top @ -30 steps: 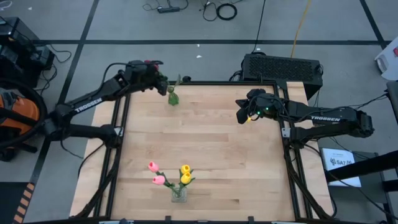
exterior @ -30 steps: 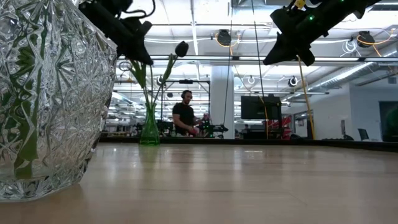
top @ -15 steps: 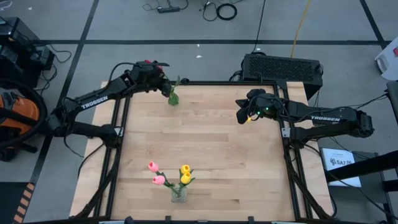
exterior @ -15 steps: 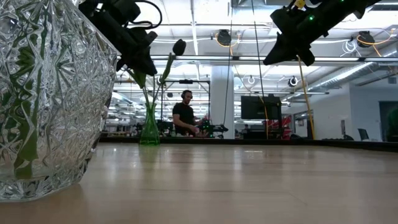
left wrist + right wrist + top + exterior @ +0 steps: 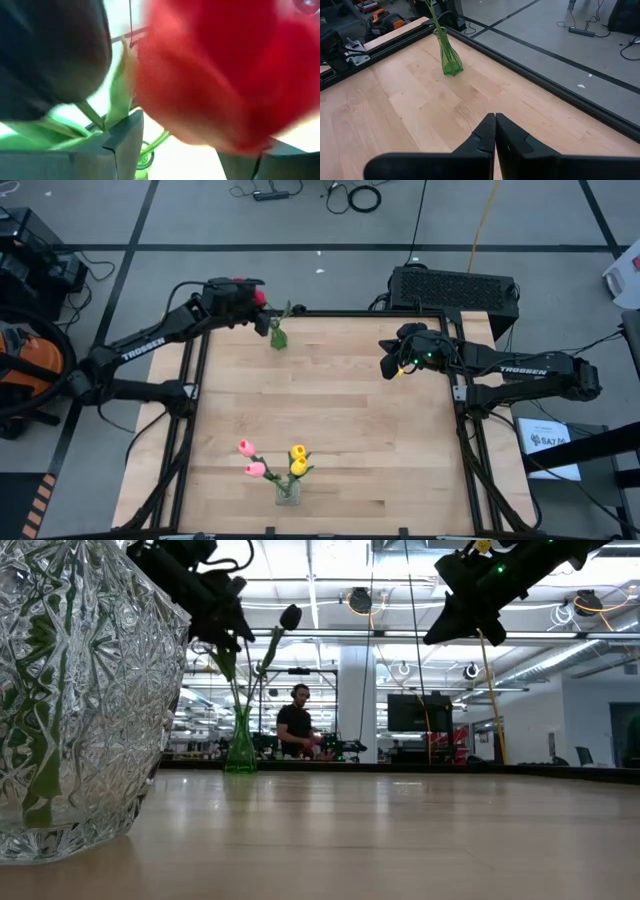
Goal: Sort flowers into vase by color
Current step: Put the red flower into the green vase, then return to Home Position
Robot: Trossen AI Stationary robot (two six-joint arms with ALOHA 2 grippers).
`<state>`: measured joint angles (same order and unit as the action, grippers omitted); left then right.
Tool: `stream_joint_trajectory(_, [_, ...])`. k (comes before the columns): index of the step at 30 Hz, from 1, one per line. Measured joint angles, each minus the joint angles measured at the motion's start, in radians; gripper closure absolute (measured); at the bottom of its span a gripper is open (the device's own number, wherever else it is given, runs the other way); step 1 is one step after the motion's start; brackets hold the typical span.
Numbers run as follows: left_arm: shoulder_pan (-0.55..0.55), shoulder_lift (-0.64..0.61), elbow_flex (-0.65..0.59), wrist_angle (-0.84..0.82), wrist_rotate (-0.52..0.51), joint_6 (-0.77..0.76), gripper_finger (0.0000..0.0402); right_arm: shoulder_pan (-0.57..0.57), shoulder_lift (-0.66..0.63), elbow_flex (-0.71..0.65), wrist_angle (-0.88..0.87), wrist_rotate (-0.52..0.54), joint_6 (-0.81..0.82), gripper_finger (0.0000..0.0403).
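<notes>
The left claw (image 5: 252,308) hung above the far left corner of the table (image 5: 340,420), right over the green vase (image 5: 277,337), its fingers (image 5: 125,145) spread wide. A red tulip (image 5: 220,75) and a dark maroon tulip (image 5: 291,617) sat close in front of its wrist camera, stems running down into the green vase; I could not tell whether the fingers touched them. The right claw (image 5: 387,366) waited in the air over the far right part of the table, pinched shut on nothing. At the near edge stood a clear cut-glass vase (image 5: 287,490) with two pink tulips (image 5: 250,459) and two yellow tulips (image 5: 298,459) in it.
</notes>
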<state>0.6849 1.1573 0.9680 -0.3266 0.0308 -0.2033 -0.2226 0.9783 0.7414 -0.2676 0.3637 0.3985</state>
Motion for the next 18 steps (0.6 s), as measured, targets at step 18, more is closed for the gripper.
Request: stream_joint_trajectory(18, [-0.101,-0.305,0.0,-0.222,0.002,-0.036,0.0166,0.0,0.0,0.0,0.01,0.0,0.005,0.0399])
